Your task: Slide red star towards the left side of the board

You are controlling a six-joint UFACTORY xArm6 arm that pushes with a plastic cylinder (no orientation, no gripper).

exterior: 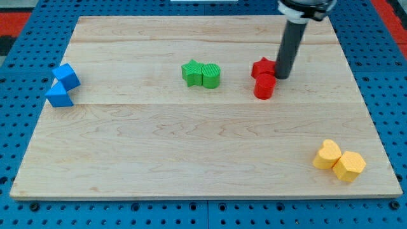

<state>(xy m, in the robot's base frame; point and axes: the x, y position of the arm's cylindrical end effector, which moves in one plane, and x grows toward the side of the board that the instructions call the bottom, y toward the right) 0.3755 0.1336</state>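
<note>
Wooden desk point(191, 146) sits on a blue board with holes. My tip point(282, 77) is touching the right side of the red star point(261, 67), near the desk's top right. I have no fingers, just a rod holding nothing. A red cylinder point(264, 86) touches the star below. Two green blocks point(201, 74) sit in the middle, two blue blocks point(62, 85) on the left, two yellow blocks point(339, 161) at the bottom right.

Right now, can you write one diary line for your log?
my tip: touching red star, its right side | red cylinder: just below star | green star: farther left | slide left: not done
</note>
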